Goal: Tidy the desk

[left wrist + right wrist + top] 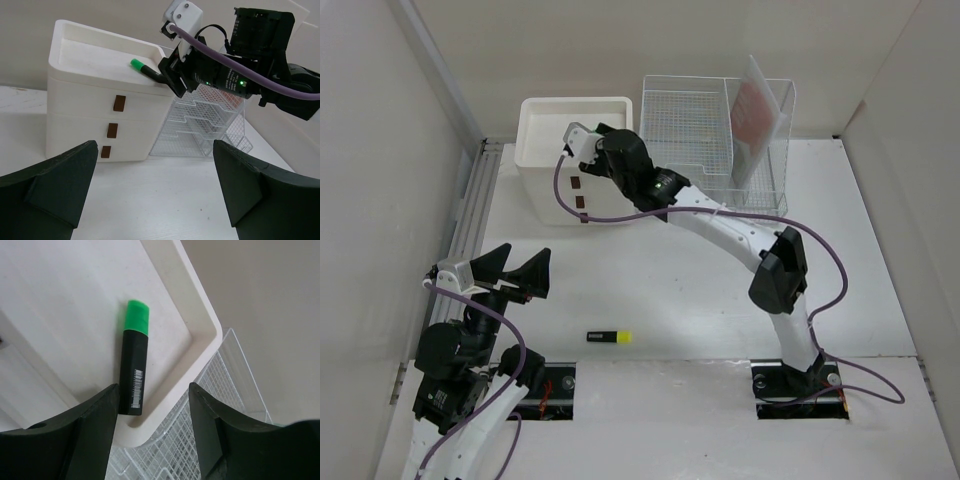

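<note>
The right pincer [152, 390] hangs with its fingers apart over the top tray of the white drawer box [80, 125]. A green-capped marker [134, 365] lies in that tray, just beside one finger. The left pincer [155, 146] gapes wide above the white table [670, 290], with a yellow-capped marker [609, 337] lying to its right.

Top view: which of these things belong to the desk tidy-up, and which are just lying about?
Job: green highlighter in the top tray of the drawer box; yellow highlighter loose on the desk.
Lying about: clear mesh rack; pink-printed sheet standing in it.
</note>
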